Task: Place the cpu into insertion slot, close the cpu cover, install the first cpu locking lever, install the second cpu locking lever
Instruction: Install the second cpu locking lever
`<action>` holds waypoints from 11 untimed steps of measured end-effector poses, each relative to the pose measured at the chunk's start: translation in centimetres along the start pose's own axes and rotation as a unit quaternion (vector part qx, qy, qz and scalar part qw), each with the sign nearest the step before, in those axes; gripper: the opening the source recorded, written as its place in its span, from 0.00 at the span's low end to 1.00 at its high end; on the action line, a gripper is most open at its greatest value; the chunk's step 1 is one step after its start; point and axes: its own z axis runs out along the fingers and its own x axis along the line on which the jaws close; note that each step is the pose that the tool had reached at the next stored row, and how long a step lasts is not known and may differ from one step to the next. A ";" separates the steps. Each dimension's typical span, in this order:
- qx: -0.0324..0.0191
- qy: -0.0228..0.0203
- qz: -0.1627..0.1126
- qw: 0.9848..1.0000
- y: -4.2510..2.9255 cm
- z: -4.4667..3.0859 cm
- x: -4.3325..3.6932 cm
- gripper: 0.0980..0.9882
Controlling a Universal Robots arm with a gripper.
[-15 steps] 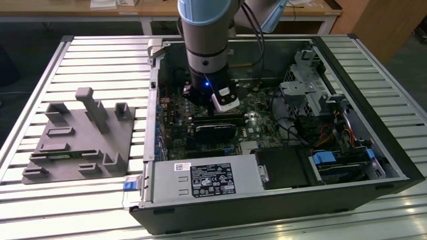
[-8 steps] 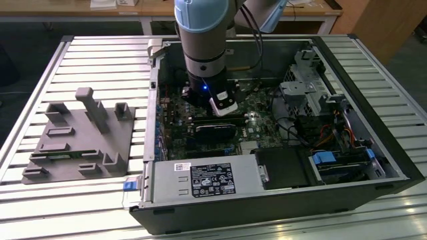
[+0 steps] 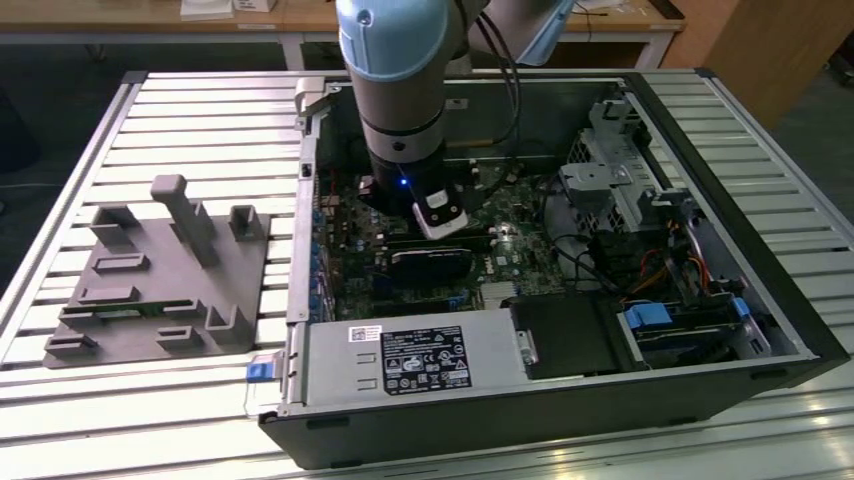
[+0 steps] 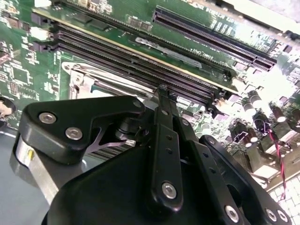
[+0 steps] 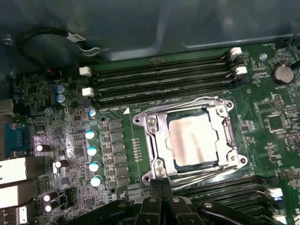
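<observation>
In the first wrist view the cpu (image 5: 192,140) lies flat, its pale silver face showing through the square cut-out of the cpu cover (image 5: 158,143), which is folded down over it. The insertion slot is hidden beneath them. One thin locking lever wire (image 5: 180,104) runs along the socket's edge beside the memory slots, and a second lever wire (image 5: 211,171) runs along the opposite edge. My gripper (image 5: 161,186) is shut, its tips at the socket's corner by that second wire. The second wrist view shows the gripper (image 4: 161,91) close over the cover (image 4: 86,80). In the exterior view the gripper (image 3: 443,222) is down inside the computer case.
Long black memory slots (image 5: 159,77) flank the socket on both sides. Blue-topped capacitors (image 5: 92,151) stand beside it. The case holds a black card (image 3: 430,262), a power supply box (image 3: 414,360) and a drive cage (image 3: 627,180). A grey fixture (image 3: 154,275) sits at the exterior view's left.
</observation>
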 end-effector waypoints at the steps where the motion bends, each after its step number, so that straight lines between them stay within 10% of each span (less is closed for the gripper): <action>1: -0.002 0.000 0.000 1.000 -0.05 0.06 0.08 0.01; 11: -0.019 -0.001 0.001 1.000 -0.50 0.66 0.36 0.01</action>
